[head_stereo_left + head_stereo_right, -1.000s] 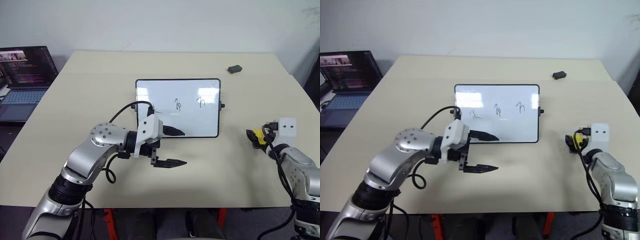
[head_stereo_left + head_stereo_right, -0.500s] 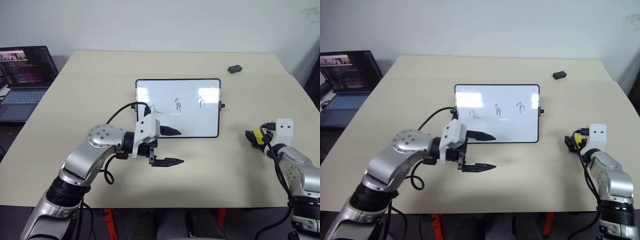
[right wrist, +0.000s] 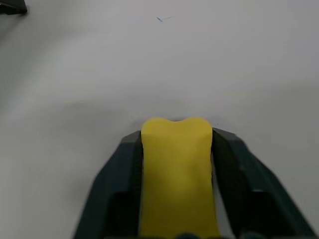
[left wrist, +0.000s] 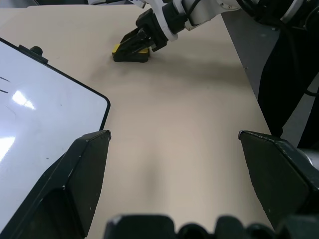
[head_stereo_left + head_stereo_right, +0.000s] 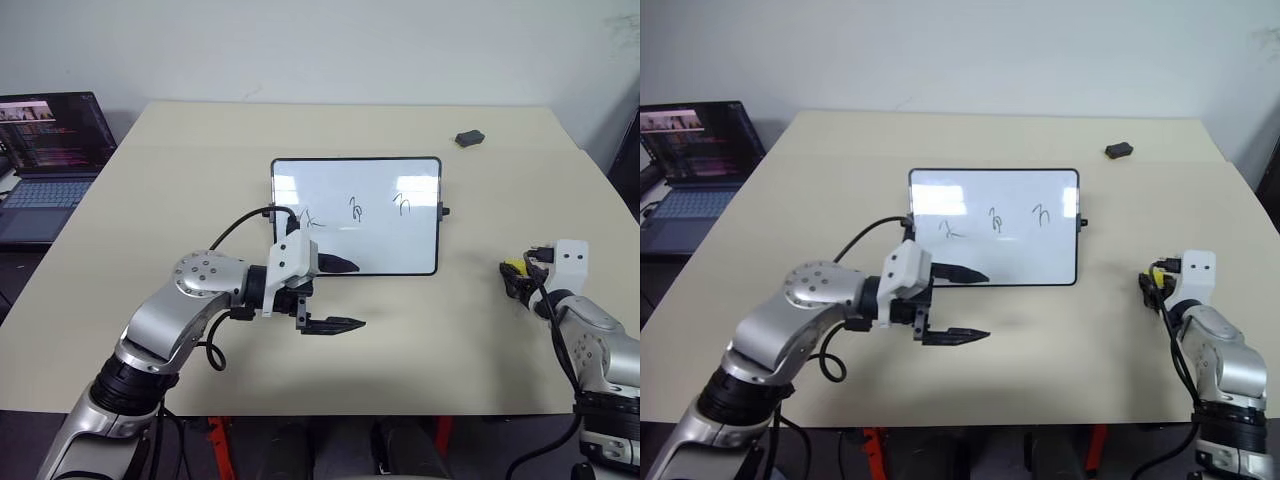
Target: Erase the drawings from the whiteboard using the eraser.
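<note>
Now yellow eraser (image 3: pixel 175 174), pinched in at sides, betw. right hand (image 3: pixel 175 149) fingers; left hand (image 5: pixel 335 295) wide.

I'm looking down on a broad beige tabletop (image 5: pixel 180 180) pushed up against a plain white wall (image 5: pixel 320 45). Off its left edge I see an open laptop (image 5: pixel 45 160), its screen lit, on a lower surface.

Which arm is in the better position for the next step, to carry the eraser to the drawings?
The right. Its claw is already shut on the eraser, which still rests on the table. The left claw is open and empty beside the whiteboard, so it could perhaps steady it.
</note>
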`<act>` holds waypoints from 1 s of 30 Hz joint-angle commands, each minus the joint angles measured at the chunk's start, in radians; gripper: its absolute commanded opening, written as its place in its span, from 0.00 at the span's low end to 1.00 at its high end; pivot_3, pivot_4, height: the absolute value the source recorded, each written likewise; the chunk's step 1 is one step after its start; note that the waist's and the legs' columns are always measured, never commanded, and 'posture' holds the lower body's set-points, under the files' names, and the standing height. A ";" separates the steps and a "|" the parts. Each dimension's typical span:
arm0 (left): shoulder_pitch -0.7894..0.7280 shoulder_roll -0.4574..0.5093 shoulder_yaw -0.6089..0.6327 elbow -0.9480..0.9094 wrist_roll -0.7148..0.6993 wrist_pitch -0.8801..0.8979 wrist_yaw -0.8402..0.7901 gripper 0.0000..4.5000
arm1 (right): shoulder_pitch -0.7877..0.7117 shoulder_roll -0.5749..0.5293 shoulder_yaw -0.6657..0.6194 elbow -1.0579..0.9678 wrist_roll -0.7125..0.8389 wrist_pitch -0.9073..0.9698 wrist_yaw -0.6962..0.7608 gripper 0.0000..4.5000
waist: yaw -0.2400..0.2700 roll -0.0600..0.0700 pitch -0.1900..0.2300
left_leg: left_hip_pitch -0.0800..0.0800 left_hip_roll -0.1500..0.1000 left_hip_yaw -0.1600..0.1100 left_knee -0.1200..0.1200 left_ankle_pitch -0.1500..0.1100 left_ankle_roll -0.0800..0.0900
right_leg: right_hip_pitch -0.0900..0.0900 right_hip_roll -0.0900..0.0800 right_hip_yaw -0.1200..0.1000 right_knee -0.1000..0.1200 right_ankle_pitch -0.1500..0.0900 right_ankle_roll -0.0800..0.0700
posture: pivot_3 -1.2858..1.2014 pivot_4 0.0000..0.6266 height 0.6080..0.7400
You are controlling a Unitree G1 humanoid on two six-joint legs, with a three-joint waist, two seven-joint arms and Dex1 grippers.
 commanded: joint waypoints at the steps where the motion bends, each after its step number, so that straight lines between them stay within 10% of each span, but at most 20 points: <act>1: 0.001 0.009 0.036 -0.017 -0.007 -0.008 -0.001 1.00 | -0.013 0.003 -0.023 -0.004 0.004 -0.012 0.000 0.29 | 0.000 0.000 0.000 | 0.000 0.000 0.000 0.000 0.000 0.000 | 0.000 0.000 0.000 0.000 0.000 0.000 | 0.52 0.24 1.00; 18: 0.091 -0.014 0.186 -0.082 0.019 0.129 0.292 1.00 | 0.096 0.033 0.014 -0.276 -0.046 -0.225 0.015 0.29 | 0.001 0.000 0.000 | 0.000 0.000 0.000 0.001 0.000 0.000 | 0.000 -0.001 0.000 0.001 0.000 0.000 | 0.52 0.24 1.00; 30: 0.019 -0.094 0.195 -0.087 0.003 0.228 0.426 1.00 | -0.132 0.097 0.181 -0.149 -0.123 -0.440 0.079 0.28 | -0.001 -0.001 0.000 | 0.003 0.000 -0.001 0.006 0.000 -0.001 | -0.001 0.000 0.000 0.012 0.000 0.000 | 0.52 0.24 1.00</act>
